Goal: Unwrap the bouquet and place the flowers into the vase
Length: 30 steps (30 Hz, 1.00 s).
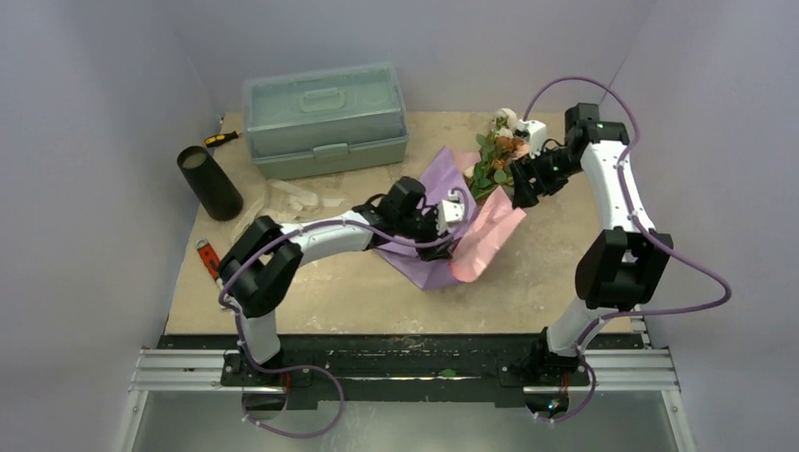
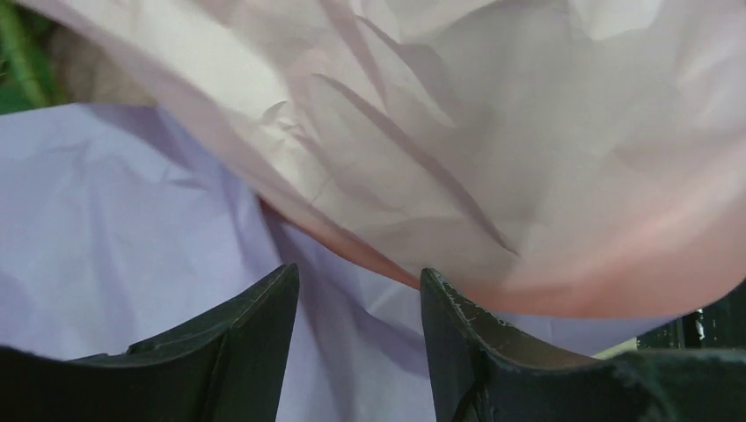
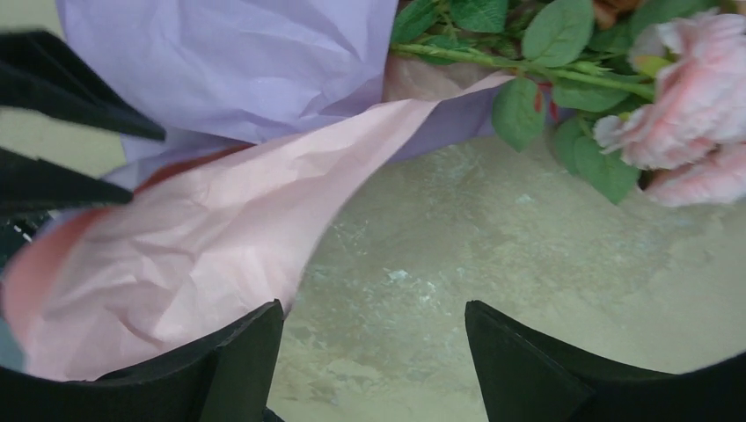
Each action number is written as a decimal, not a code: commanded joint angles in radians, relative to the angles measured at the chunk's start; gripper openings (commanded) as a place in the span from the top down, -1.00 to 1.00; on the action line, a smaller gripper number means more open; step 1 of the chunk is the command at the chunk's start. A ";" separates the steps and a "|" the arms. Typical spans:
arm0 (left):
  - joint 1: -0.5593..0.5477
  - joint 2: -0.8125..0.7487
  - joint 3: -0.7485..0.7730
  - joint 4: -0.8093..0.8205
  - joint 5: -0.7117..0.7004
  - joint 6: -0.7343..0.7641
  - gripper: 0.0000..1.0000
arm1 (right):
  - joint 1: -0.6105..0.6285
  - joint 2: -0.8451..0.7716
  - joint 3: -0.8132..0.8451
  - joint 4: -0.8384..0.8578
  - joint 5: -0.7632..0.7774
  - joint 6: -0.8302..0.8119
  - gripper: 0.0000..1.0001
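Observation:
The bouquet's crinkled paper (image 1: 436,247) lies spread on the table, purple with a pink flap (image 3: 202,229) folded over it. The flowers (image 1: 495,155), pink and peach roses (image 3: 695,97) with green leaves, stick out of its far end. My left gripper (image 1: 459,209) is low over the paper, its jaws apart with the purple sheet (image 2: 106,220) showing between them and the pink flap just beyond (image 2: 359,271). My right gripper (image 3: 374,304) is open above bare table beside the pink flap's edge, close to the flowers (image 1: 521,193). The black vase (image 1: 212,184) stands at the far left.
A pale green toolbox (image 1: 325,118) sits at the back. A yellow-handled screwdriver (image 1: 221,138) lies next to it. A red-handled tool (image 1: 207,256) lies by the left edge. Clear wrapping scraps (image 1: 297,200) lie between toolbox and left arm. Grey walls close in three sides.

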<state>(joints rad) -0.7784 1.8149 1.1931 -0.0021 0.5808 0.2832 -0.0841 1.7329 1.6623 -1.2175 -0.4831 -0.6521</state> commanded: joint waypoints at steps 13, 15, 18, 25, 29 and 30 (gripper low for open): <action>-0.186 0.179 0.098 0.065 -0.063 0.144 -0.28 | -0.018 0.046 0.121 -0.053 -0.058 0.008 -0.47; -0.192 0.173 0.087 0.071 -0.027 0.152 -0.33 | 0.025 0.042 0.063 -0.004 -0.053 0.027 -0.44; -0.198 0.149 0.075 0.074 0.026 0.155 -0.37 | 0.108 0.046 0.008 0.072 -0.045 0.077 -0.40; -0.196 0.057 0.050 0.095 0.057 0.121 -0.38 | 0.208 0.112 -0.032 0.238 0.032 0.173 -0.23; -0.175 -0.014 0.019 0.144 0.055 0.059 -0.36 | 0.213 0.171 -0.052 0.267 0.087 0.169 -0.03; -0.161 -0.027 0.010 0.163 0.054 0.033 -0.36 | 0.212 0.183 -0.061 0.267 0.102 0.161 0.02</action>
<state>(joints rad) -0.9684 1.9053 1.2316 0.0555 0.5945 0.3908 0.1375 1.8652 1.6318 -1.0142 -0.4599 -0.5098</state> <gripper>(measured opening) 0.684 0.528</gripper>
